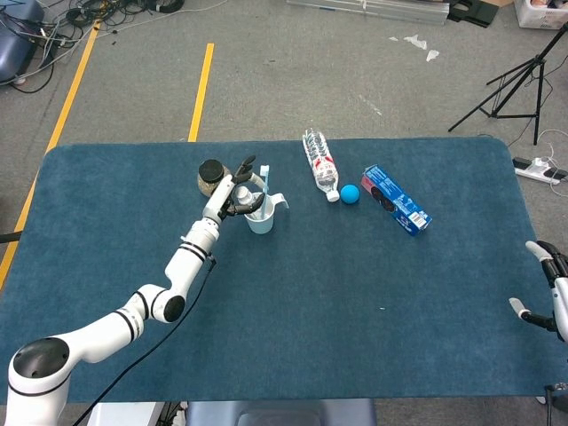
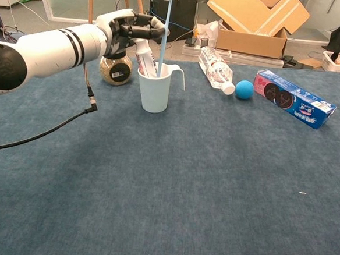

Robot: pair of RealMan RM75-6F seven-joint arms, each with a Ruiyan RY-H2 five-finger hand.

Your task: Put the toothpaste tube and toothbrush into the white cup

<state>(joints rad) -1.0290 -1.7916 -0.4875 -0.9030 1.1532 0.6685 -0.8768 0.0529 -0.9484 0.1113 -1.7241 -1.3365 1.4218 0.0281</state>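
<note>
My left hand (image 2: 127, 31) is pinching the blue toothbrush (image 2: 163, 28), which stands nearly upright with its lower end inside the white cup (image 2: 155, 90). The toothpaste tube (image 2: 144, 57) is in that cup too, leaning left. My right hand (image 1: 552, 288) sits at the table's (image 1: 355, 293) right edge, fingers apart, holding nothing.

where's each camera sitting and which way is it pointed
Head view: high above the near edge, looking down on the blue table; shows the left hand and its arm, and the right hand at the right edge.
Chest view: low, looking across the table toward the room; shows the left hand only.
Shared: white cup, toothbrush, toothpaste tube.
</note>
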